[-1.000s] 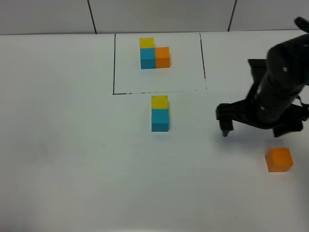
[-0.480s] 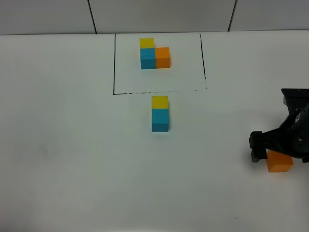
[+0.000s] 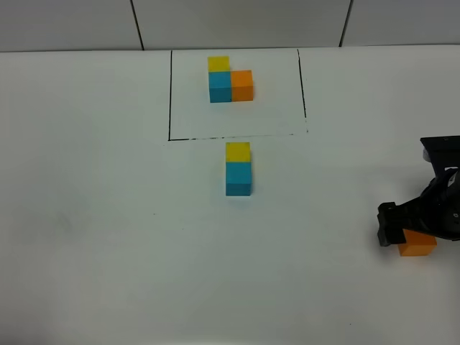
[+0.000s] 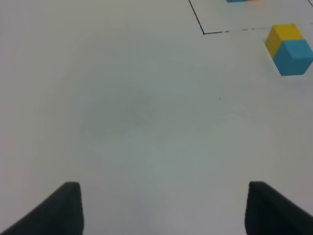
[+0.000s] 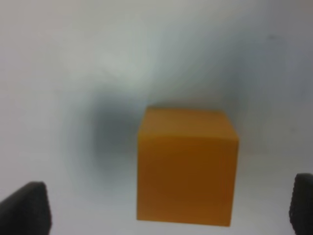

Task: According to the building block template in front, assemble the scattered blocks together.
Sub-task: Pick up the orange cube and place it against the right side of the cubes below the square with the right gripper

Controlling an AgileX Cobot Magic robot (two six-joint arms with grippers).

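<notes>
The building block template is an L of yellow, blue and orange cubes inside a thin black outline at the back. Of the scattered blocks, the yellow cube and light blue cube sit joined just in front of the outline; the left wrist view shows them too, yellow and blue. The orange cube lies alone at the far right. My right gripper is low over it, open, and the orange cube stands between its fingers untouched. My left gripper is open over bare table.
The white tabletop runs to a tiled wall at the back. The right arm is partly cut off by the right edge of the exterior high view. A corner of the black outline shows in the left wrist view.
My right gripper has moved from mid-right toward the front right and come down around the orange cube. The cubes and the left gripper have not moved.
</notes>
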